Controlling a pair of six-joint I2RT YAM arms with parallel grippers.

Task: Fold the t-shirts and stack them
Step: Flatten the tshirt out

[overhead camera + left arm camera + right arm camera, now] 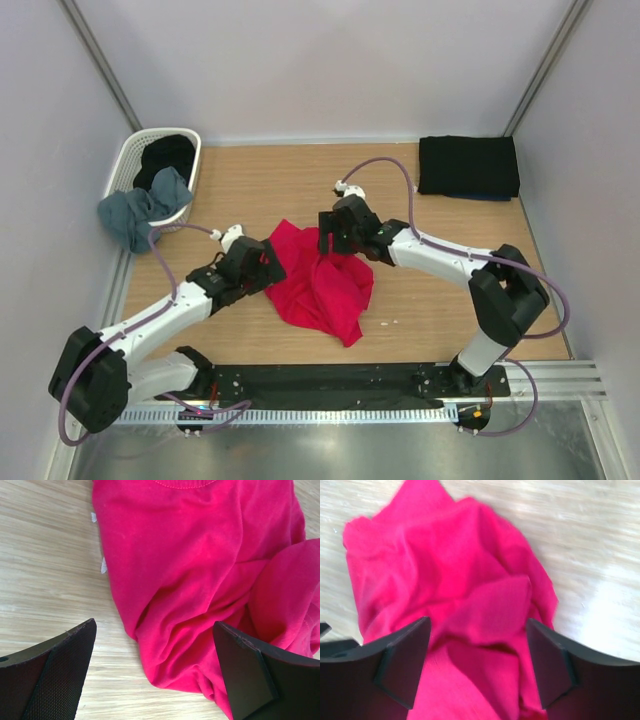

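**Top external view.** One black t-shirt (468,165) lies folded flat at the far right corner of the desk (260,190). A thin blue edge shows under its near side; whether that is a second folded shirt cannot be determined. The red t-shirt (320,285) lies crumpled at the desk centre, neither spread nor folded. The white basket (128,155) at the far left holds another black shirt (168,152), and a grey-blue shirt (140,212) hangs over its near rim onto the desk. The left end effector (270,268) sits at the left edge of the red t-shirt. The right end effector (332,250) sits over its far edge. Finger spacing cannot be read from this view.

**Left wrist view.** The left end effector (155,680) is spread wide and holds nothing. The red cloth lies on the desk between and ahead of the fingers (55,675), heavily creased, with a stitched hem at the top of the frame.

**Right wrist view.** The right end effector (477,665) is also spread wide and empty. The bunched red cloth lies below and between its fingers (550,665) and is not clamped.

**Task status (assessment).**
1. Done: at least one shirt folded and placed at the stack location.
2. In hand: the red t-shirt. It needs flattening before any fold can be made.
3. Left: fold and stack the red t-shirt, then take out, fold and stack the two shirts at the basket.

The task is judged less than half complete.
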